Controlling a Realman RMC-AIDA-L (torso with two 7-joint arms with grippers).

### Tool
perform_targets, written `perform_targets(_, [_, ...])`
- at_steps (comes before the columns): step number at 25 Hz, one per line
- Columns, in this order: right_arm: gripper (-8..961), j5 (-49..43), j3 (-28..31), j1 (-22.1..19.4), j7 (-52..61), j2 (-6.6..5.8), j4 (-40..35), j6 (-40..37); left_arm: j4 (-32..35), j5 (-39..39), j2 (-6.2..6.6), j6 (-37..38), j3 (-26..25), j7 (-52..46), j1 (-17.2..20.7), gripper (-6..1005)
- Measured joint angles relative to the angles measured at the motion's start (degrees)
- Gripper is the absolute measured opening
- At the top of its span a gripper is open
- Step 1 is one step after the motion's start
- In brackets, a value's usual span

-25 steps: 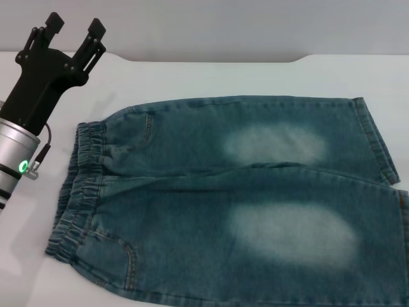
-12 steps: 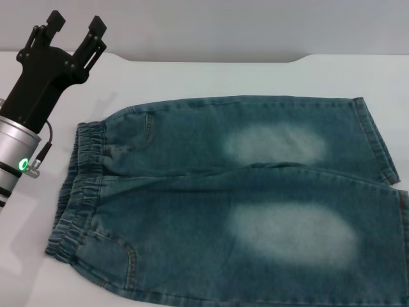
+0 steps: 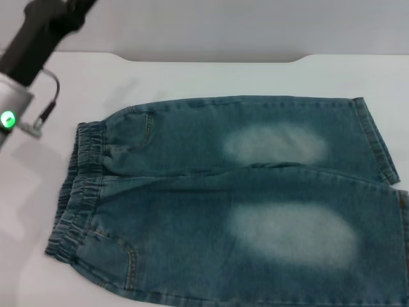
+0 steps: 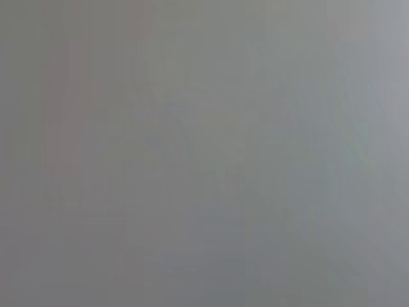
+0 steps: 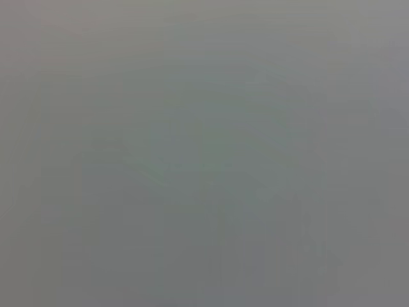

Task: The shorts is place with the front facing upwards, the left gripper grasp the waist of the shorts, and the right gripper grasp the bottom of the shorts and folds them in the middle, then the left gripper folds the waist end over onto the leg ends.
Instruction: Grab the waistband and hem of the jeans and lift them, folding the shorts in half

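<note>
— What are you counting on your end right now?

— I'm seeing one pair of shorts (image 3: 236, 198) lying on one white table (image 3: 211, 77). I'm counting two pale faded patches on the denim, two legs, two hemmed leg openings and one gathered waist (image 3: 77, 192).

— And arms?

— I'm getting one arm in the head view, the left one (image 3: 29, 54), with one green light glowing on its wrist. Both wrist views are showing me nothing countable, just flat grey.

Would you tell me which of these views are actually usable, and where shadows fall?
Head view: sharp and evenly lit; the shorts lie flat, a soft arm shadow falls on the table near the waist. Left wrist view and right wrist view: featureless grey, nothing discernible.
</note>
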Motion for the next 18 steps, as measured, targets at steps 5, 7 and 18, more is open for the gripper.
perform_targets(5, [524,-7.9,0.6,-2.7,16.5,-1.16,-13.0,-5.7,5.8,18.2,4.95,-0.1,-9.2,-19.6,-3.3,811])
perform_targets(7, [524,-11.0,0.8,-3.8,23.3,-1.57,-18.8,-6.1,8.1,27.2,6.28,-0.2,-14.0,-26.5,-4.4,811])
perform_targets(18, [523,-48.3,6.6,-4.0,60.8,-2.98,-59.1,-11.0,30.2,85.3,9.88,9.2,-41.4,-70.3,-9.2,810])
